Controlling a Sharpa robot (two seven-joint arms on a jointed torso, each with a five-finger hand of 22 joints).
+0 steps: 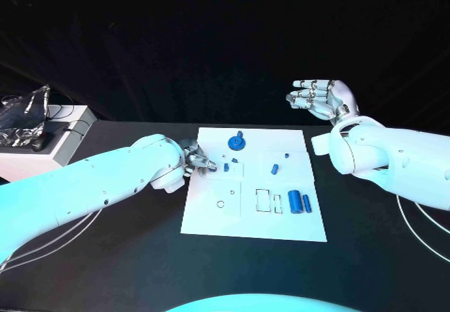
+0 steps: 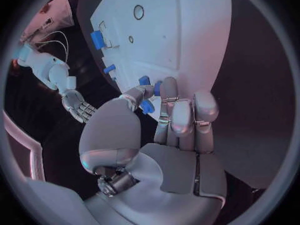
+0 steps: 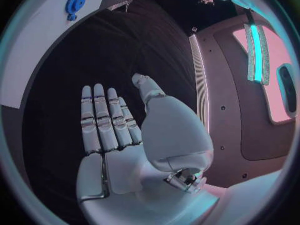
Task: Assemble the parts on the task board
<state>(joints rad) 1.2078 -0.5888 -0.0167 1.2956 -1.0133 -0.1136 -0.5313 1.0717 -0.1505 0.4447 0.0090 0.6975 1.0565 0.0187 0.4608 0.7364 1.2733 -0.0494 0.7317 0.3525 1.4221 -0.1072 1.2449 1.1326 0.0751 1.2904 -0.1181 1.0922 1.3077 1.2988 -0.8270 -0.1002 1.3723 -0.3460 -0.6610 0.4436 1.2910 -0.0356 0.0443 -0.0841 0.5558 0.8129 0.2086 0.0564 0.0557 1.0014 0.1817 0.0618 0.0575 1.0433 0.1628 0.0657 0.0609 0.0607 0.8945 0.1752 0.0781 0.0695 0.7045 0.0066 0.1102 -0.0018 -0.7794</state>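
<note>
The white task board (image 1: 253, 214) lies in the middle of the black table. A blue gear (image 1: 237, 141) stands near its far edge, also visible from the right wrist as the gear (image 3: 75, 4). Two blue cylinders (image 1: 300, 201) lie in the board's right part, and small blue parts (image 1: 275, 169) are scattered mid-board. My left hand (image 1: 199, 159) rests at the board's left edge with fingers curled. Its thumb and a finger pinch a small blue part (image 2: 147, 106), with two more small parts (image 2: 144, 80) just beyond the fingertips. My right hand (image 1: 318, 96) hangs raised past the far right corner, fingers apart, holding nothing.
A white box (image 1: 66, 140) with a crumpled foil bag (image 1: 23, 114) and cables stands at the table's back left. Thin cables (image 1: 417, 224) trail under my right arm on the right side. Outlined slots and holes (image 1: 265, 200) mark the board's near half.
</note>
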